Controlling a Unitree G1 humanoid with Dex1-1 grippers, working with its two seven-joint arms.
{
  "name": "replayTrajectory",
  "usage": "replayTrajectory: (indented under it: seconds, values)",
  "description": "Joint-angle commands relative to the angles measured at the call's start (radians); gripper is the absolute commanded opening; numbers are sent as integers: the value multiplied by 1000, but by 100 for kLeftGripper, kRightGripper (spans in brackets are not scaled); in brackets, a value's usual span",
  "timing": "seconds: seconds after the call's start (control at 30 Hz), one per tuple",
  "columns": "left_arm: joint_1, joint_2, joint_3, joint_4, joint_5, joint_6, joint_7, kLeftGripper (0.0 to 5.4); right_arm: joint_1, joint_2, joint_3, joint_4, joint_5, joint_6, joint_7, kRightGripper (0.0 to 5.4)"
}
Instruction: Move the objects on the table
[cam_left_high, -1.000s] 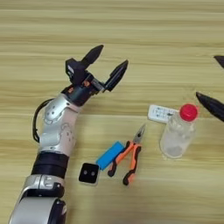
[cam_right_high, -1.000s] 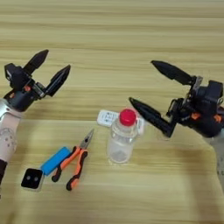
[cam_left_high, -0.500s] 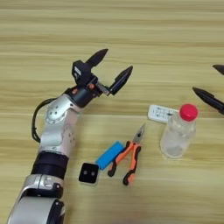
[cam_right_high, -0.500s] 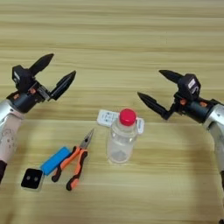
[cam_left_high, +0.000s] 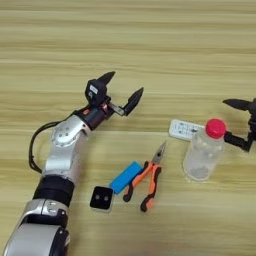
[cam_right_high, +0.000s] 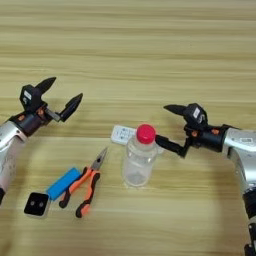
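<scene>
At the right of the tabletop (cam_right_high: 150, 40), the right hand (cam_right_high: 166, 126), fingers apart, is closing in on the bottle (cam_right_high: 138, 157), which is standing just before the remote (cam_right_high: 121, 134); a grasp seems imminent. The left hand (cam_left_high: 121, 87) is hovering open.

upright red-capped bottle (cam_right_high: 139, 159), seemingly touching white remote (cam_right_high: 121, 134)

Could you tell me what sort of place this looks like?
Probably a test bench for robot handling: a bare wooden table with unrelated small things laid out, a bottle, a remote, pliers, and two open grippers, left and right, above it.
</scene>
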Motion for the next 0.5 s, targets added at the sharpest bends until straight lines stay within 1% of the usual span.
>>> replayTrajectory:
  seconds: [0.03, 0.17, 0.33, 0.5]
  values:
    - [-35, 3, 15, 31, 23, -4, 53, 540, -22, 10, 24, 13, -7, 7, 35, 536]
    - [-42, -6, 31, 45, 24, -1, 108, 540, -37, 23, 43, 49, -21, 2, 47, 536]
    - [-48, -8, 41, 63, 22, -10, 142, 540, -61, 39, 59, 107, -42, -14, 48, 536]
    - [-56, -14, 57, 83, 20, -27, 178, 540, -95, 59, 72, 201, -83, -46, 25, 536]
